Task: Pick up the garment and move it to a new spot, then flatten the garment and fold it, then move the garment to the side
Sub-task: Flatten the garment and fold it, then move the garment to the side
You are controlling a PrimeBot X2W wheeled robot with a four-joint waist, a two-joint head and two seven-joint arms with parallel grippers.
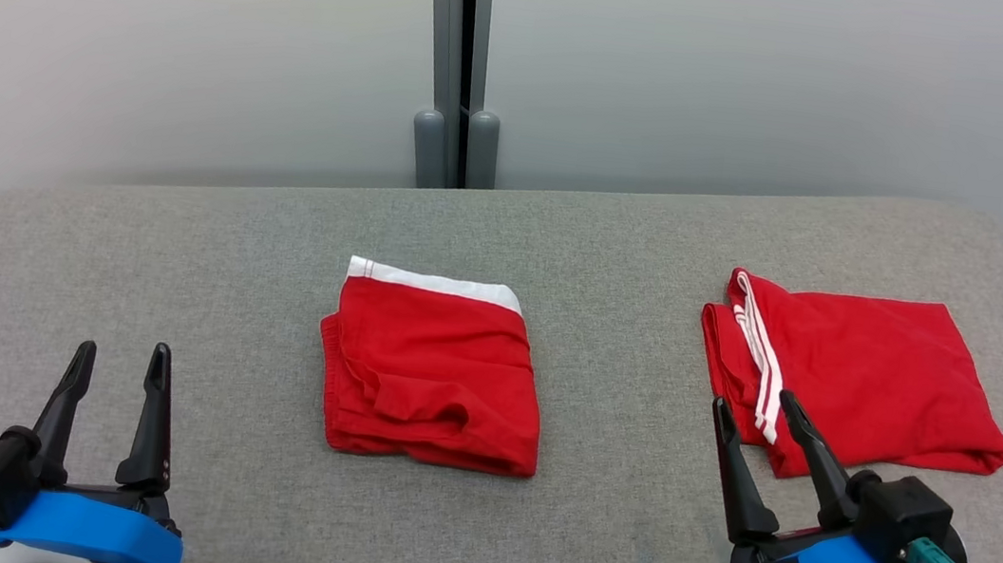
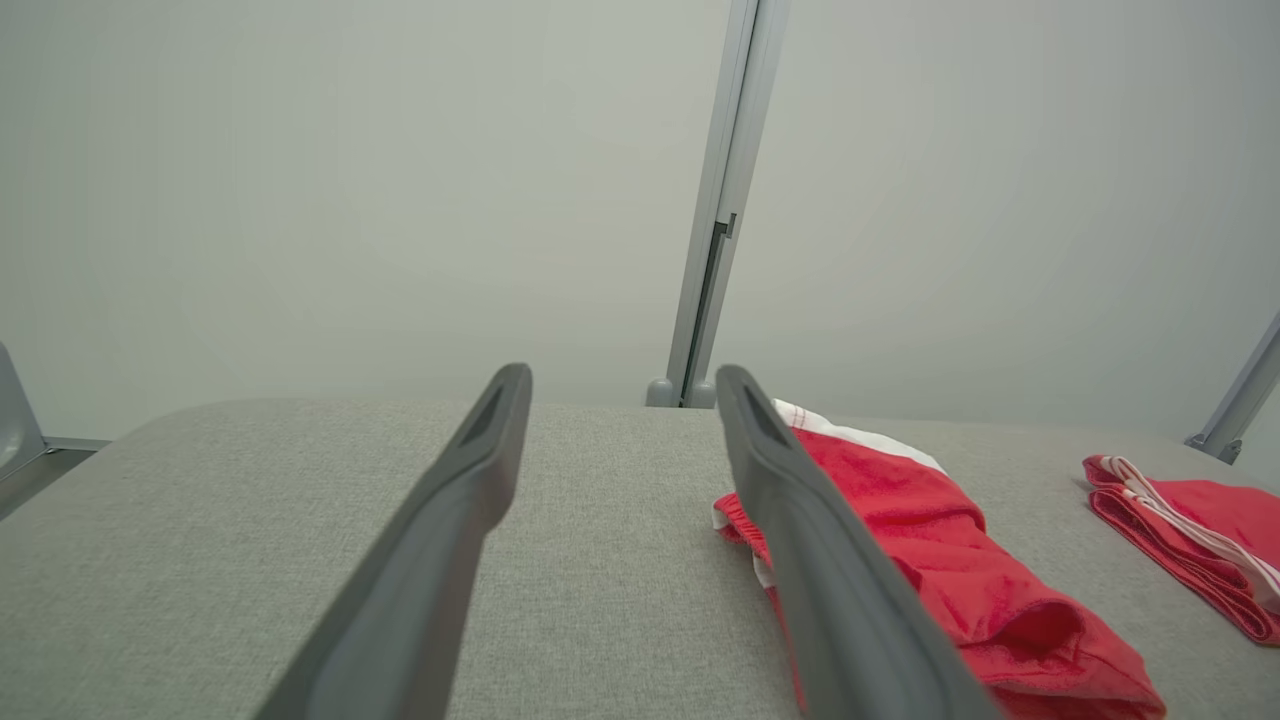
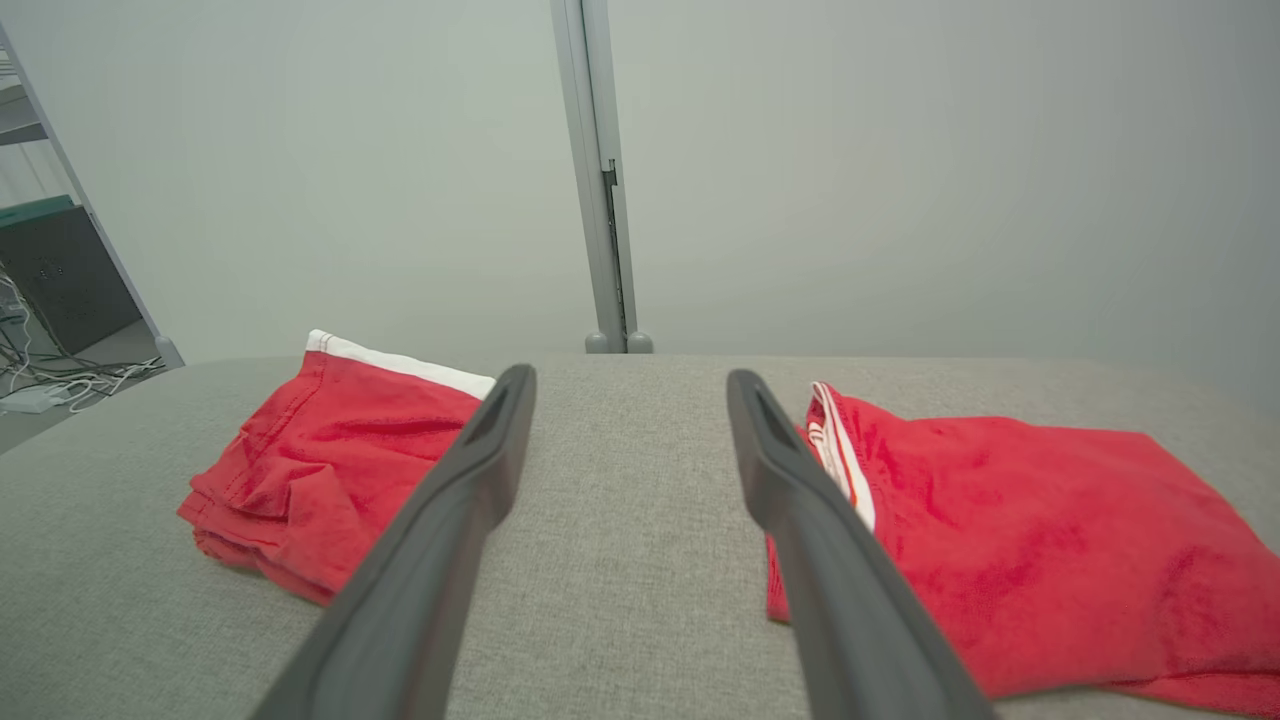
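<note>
Red garment (image 1: 437,379) with a white waistband lies folded at the grey surface's (image 1: 179,261) centre; a striped garment (image 1: 873,375) lies to its right. Left gripper (image 1: 124,348) and right gripper (image 1: 753,400) hover near, both spread wide, empty.

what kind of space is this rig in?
Probably a lab or office test bay, not a home: grey fabric-covered table, frosted partition panels joined by a metal post, and a dark cabinet with loose cables beside it.
</note>
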